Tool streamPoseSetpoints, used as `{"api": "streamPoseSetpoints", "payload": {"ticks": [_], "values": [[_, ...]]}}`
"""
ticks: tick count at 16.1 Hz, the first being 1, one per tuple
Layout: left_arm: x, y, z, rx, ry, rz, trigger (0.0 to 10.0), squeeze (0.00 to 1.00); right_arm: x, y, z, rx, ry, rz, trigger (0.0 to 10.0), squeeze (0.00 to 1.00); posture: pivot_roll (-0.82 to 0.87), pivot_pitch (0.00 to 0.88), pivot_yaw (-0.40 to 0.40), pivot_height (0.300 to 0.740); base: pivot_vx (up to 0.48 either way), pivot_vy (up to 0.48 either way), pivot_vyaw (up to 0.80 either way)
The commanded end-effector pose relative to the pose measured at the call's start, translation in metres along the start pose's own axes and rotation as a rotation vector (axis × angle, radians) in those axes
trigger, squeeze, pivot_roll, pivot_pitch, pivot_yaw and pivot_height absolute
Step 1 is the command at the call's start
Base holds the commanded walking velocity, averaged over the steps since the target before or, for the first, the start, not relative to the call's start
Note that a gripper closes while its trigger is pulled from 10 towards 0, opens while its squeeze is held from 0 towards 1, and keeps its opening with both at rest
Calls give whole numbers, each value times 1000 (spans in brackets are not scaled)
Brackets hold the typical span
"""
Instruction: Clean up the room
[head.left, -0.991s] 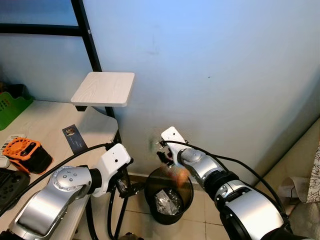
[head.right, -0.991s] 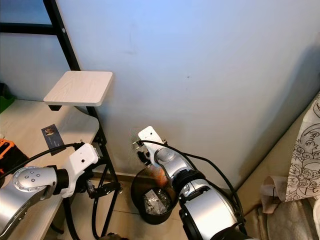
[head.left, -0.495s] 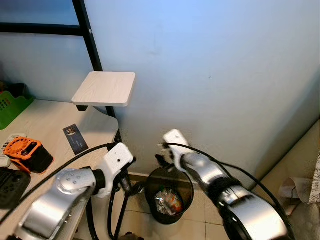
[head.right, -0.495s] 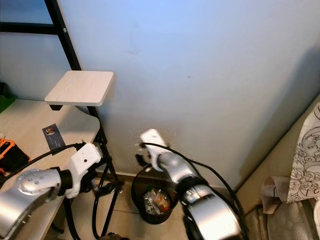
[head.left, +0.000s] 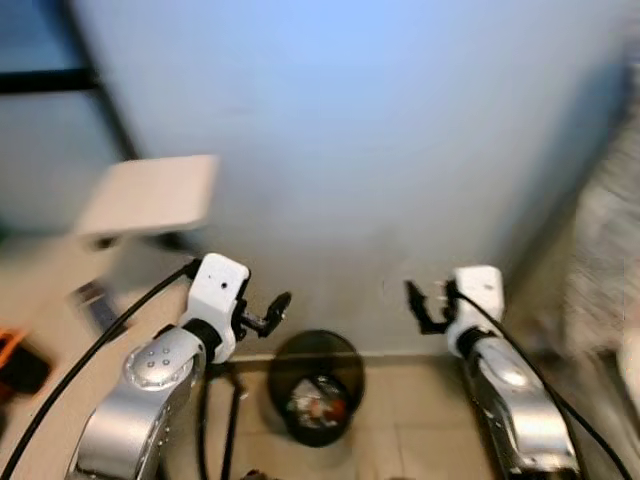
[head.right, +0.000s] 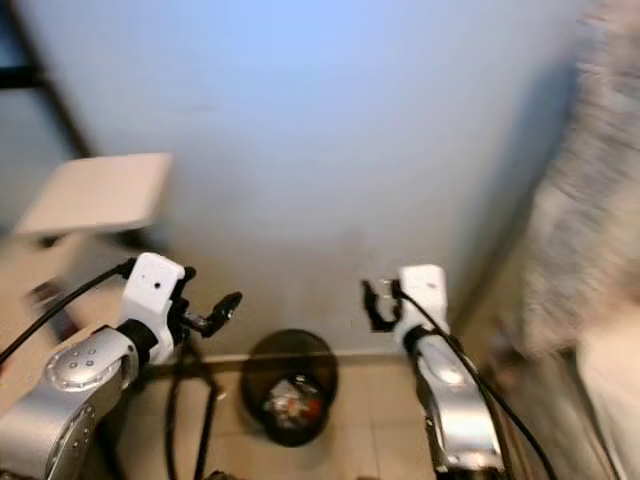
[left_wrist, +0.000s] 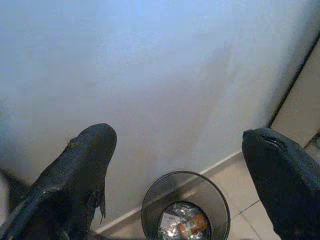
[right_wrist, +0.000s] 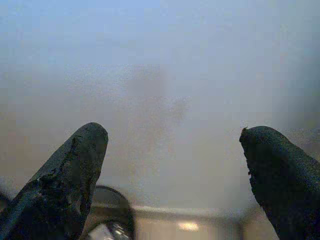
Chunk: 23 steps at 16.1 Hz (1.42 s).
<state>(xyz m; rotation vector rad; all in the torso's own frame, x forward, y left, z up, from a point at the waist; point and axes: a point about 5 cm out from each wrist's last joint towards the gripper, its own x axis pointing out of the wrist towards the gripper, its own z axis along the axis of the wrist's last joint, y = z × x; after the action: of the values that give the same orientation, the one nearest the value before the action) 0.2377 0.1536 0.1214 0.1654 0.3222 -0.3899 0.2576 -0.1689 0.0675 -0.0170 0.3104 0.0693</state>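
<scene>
Motion blur is smearing most of what you are seeing from the head camera.

The shelf (head.left: 150, 193) and the desk (head.left: 60, 290) at your left are showing as soft patches, and the patterned fabric (head.right: 590, 200) at your right is streaking beyond reading. The bin (left_wrist: 186, 207) is getting cut off by the left wrist view's edge, and its crumpled contents (left_wrist: 184, 225) are staying too small for you to identify.

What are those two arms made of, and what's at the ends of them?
Each arm is a silver, rounded metal-looking shell ending in a white block at the wrist. From that block stick out two long black fingers: the left gripper and the right gripper. Seen close, the fingers are matte black with blunt, slightly worn tips. A black cable runs along each arm.
</scene>
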Motion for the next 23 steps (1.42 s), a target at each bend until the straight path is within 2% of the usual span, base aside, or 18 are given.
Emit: {"api": "streamPoseSetpoints", "payload": {"ticks": [1, 2, 3, 6, 10, 13, 18, 23], "values": [[-4, 8, -4, 9, 21, 73, 10000, 0, -3, 0, 6, 27, 0, -52, 10000, 1000, -76, 0, 70, 740, 0, 0, -800], [-6, 12, -7, 19, 30, 113, 10000, 0, -7, 4, 13, 62, 3, -99, 10000, 1000, -65, 0, 62, 740, 0, 0, -800], [-6, 15, -6, 27, 24, 137, 10000, 0, -9, 8, 15, 71, 6, -95, 10000, 1000, -56, 0, 58, 740, 0, 0, -800], [-6, 20, -3, 64, 7, 175, 10000, 0, -10, 12, 14, 41, 38, -77, 10000, 1000, -44, 0, 58, 740, 0, 0, -800], [-10, 22, -9, 43, 35, 213, 10000, 0, -7, 13, 18, 21, 76, -79, 10000, 1000, -29, 0, 56, 740, 0, 0, -797], [-9, 30, -7, 46, 31, 242, 10000, 0, -7, 15, 17, 10, 106, -64, 10000, 1000, -18, 0, 53, 740, 0, 0, -783], [-10, 33, -7, 62, 35, 251, 10000, 0, -7, 16, 14, 10, 144, -53, 10000, 1000, 1, 0, 50, 740, 0, 0, -781], [-6, 31, -1, 27, 8, 240, 10000, 0, -5, 19, 13, 15, 170, -37, 10000, 1000, 0, 0, 46, 740, 0, 0, -781]]}}
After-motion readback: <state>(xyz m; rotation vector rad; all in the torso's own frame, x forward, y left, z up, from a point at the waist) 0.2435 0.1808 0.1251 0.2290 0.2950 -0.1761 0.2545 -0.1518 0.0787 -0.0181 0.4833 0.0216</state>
